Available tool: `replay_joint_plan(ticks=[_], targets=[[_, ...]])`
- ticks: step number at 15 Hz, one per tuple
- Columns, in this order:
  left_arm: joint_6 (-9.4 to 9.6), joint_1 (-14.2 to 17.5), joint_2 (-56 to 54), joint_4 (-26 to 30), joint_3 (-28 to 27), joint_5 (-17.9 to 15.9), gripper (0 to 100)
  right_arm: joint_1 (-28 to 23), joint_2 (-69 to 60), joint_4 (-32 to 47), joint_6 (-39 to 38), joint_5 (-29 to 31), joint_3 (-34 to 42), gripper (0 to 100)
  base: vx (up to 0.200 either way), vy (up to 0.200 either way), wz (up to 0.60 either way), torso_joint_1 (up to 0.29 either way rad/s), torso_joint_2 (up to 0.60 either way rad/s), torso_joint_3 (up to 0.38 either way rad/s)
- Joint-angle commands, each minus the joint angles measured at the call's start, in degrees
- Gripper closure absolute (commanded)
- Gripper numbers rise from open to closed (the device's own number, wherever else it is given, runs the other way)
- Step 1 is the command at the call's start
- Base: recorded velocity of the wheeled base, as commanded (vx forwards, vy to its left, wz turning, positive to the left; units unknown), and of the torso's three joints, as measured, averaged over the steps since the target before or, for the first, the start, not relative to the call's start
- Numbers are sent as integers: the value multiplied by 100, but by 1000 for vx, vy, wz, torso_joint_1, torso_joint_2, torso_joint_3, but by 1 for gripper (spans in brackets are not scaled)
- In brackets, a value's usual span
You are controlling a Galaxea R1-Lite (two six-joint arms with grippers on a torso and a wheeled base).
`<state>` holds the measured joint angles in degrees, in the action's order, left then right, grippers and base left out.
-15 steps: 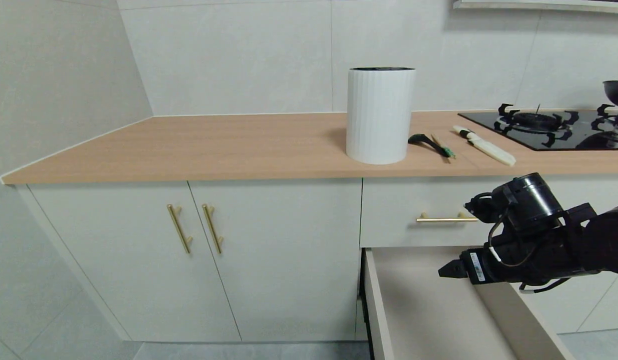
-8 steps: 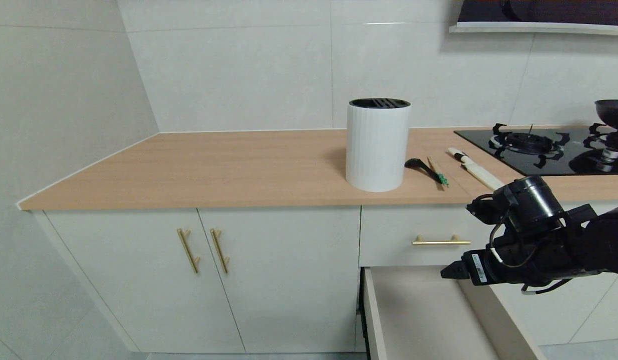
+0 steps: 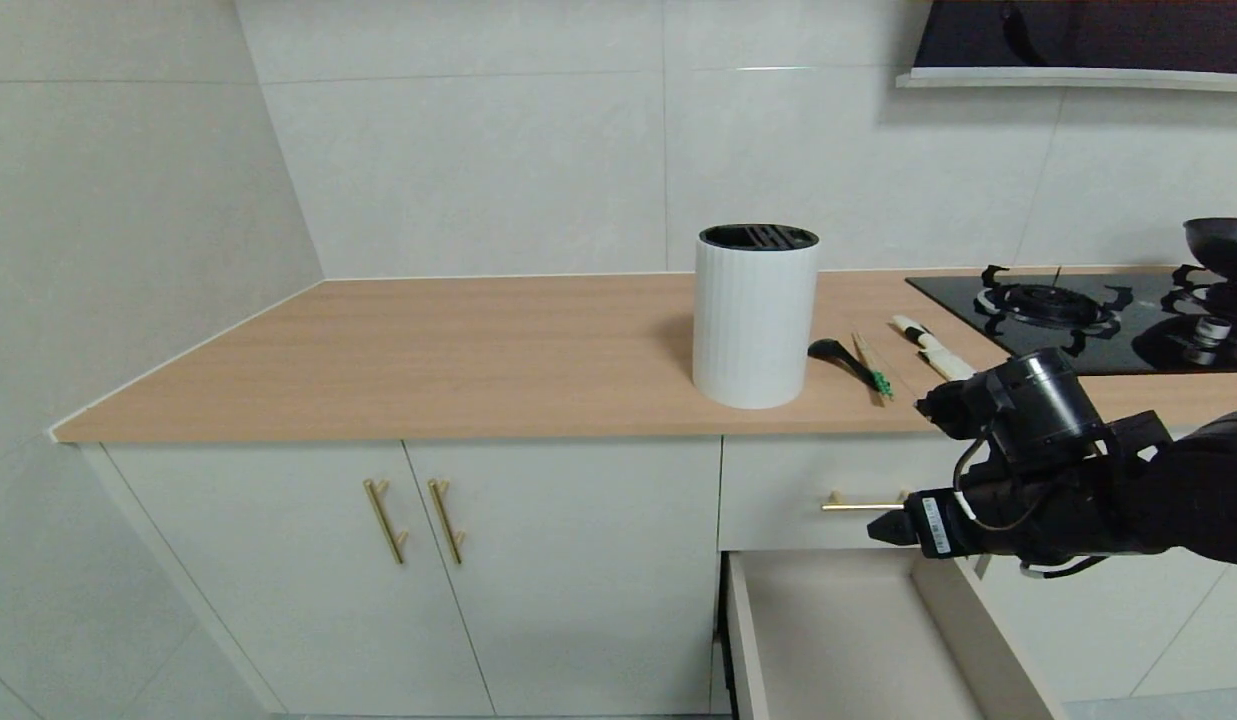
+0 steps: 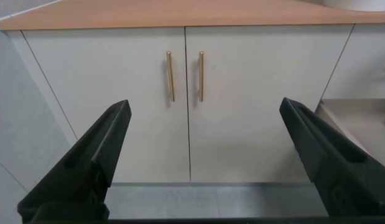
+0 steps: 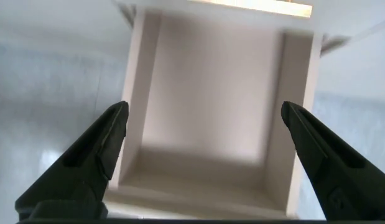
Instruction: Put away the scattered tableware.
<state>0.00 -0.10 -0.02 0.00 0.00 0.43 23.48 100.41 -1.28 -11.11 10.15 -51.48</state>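
On the wooden counter [image 3: 478, 360] a tall white ribbed holder [image 3: 756, 315] stands upright. To its right lie a black spoon [image 3: 840, 355], chopsticks [image 3: 871, 365] with green ends, and a cream-handled knife [image 3: 933, 348]. Below them a drawer [image 3: 748, 640] is pulled out. My right gripper [image 3: 880, 527] hangs over it, level with the upper drawer's gold handle [image 3: 848, 505]. In the right wrist view that gripper [image 5: 203, 112] is open above the drawer, holding nothing. My left gripper [image 4: 204, 106] is open too, facing the cabinet doors [image 4: 260, 93].
A black gas hob [image 3: 1078, 310] with a dark pan [image 3: 1223, 235] takes up the counter's right end. Two cabinet doors with gold handles [image 3: 418, 520] are shut left of the drawer. The wall [image 3: 128, 250] closes off the left side.
The whole head picture has shifted down, so the camera has risen. Against the open drawer, my right gripper now stands higher and slightly further left. The tableware has not moved.
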Motion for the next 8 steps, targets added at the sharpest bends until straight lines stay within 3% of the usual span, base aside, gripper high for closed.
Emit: replay_joint_plan(ticks=[1, 3, 6, 8], targets=[[0, 1, 2, 0, 0, 1, 0, 183, 172, -224, -85, 241, -81, 0, 0, 0, 0, 0, 0, 0], [0, 1, 2, 0, 0, 1, 0, -54, 382, -153, -102, 277, -890, 0, 0, 0, 0, 0, 0, 0], [0, 1, 2, 0, 0, 1, 0, -353, 839, 1385, -129, 277, -2947, 0, 0, 0, 0, 0, 0, 0], [0, 1, 2, 0, 0, 1, 0, -388, 945, 1930, -603, 250, -3632, 0, 0, 0, 0, 0, 0, 0]])
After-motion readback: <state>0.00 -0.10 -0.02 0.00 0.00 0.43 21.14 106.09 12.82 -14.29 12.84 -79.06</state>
